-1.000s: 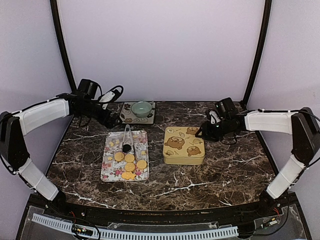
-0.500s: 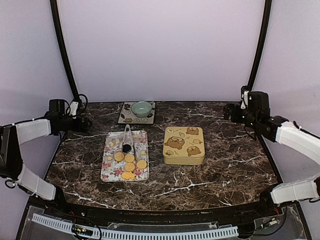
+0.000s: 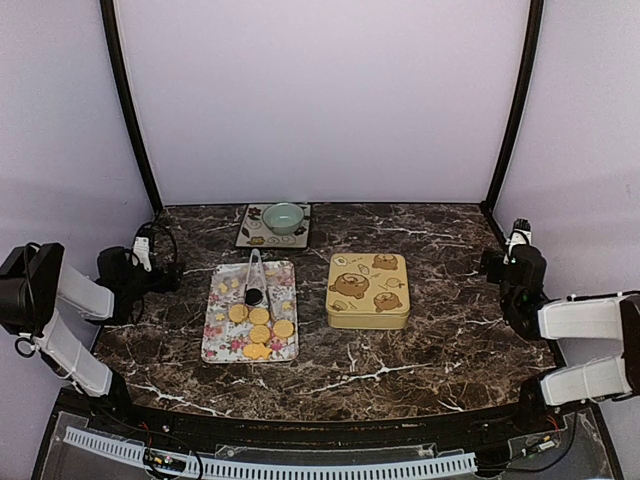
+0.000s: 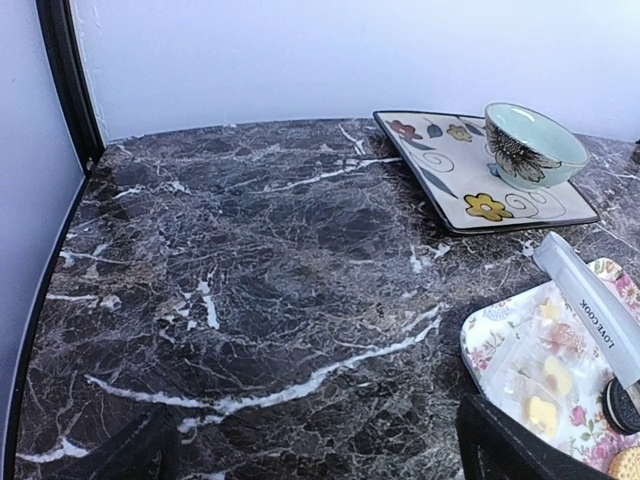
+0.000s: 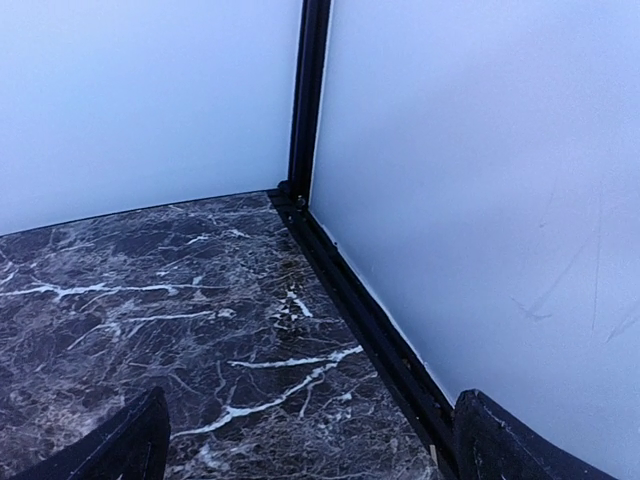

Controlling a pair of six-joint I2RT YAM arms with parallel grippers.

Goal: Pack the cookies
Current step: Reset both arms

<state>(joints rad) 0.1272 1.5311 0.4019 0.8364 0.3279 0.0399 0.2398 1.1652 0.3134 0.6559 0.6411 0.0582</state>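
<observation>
The cookies (image 3: 259,327) lie on a flowered tray (image 3: 213,338) left of the middle of the dark marble bench (image 3: 450,340). Most are golden rounds grouped in the near half of the tray, with one dark cookie (image 3: 254,296) just behind them. A pair of clear tongs (image 3: 255,272) lies on the far half of the tray, its closed end reaching past the far rim. Just to the right of the tray stands a yellow tin (image 3: 368,290) printed with brown bears, its lid on. Behind the tray, near the back wall, a pale green bowl (image 3: 284,216) sits on a small square plate (image 3: 252,236).

The left gripper (image 4: 315,460) hangs low over the bench at the left edge, well apart from the tray, its jaws spread wide with nothing between them. The right gripper (image 5: 310,445) is at the right edge, facing the back right corner, jaws also wide and holding nothing.
</observation>
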